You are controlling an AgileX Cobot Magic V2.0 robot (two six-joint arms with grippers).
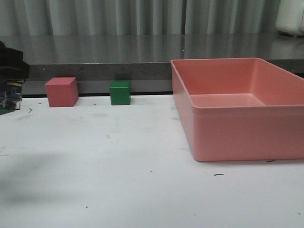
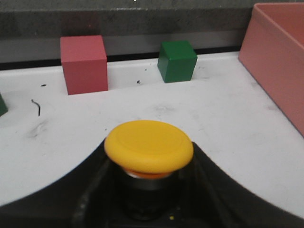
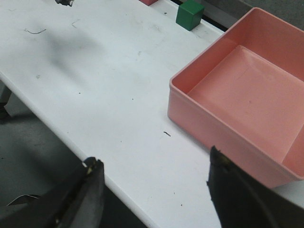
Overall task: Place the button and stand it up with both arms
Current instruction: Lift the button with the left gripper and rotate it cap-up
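Front view: while the left arm shows only as a dark mass at the far left edge point(image 1: 10, 78), above the white desk point(image 1: 118, 161), a large salmon-pink plastic bin point(image 1: 237, 135) fills the right side; a pink-red cube point(image 1: 61, 91) and a small green cube point(image 1: 120, 93) sit apart along the desk's back edge. The button itself cannot be made out here.
Left wrist view: the yellow mushroom-capped push-button with a dark barrel point(image 2: 148, 145) sits clamped inside the left end effector point(image 2: 149, 199), cap upward and barrel down.
Button axis: its long axis runs from base, below the end effector, up through the cap, roughly upright, so it is standing rather than lying; exact tilt is hard to judge.
Right wrist view: the right end effector point(image 3: 154, 190) hangs spread wide and empty over the desk's near edge, just beside the bin's corner.
Step in hand: likely carrying the button to open desk left of the bin.
Doing it well: I judge that lowering gently, base end first, leaves the right end effector room to keep the cap upward; releasing early risks the round cap rolling.
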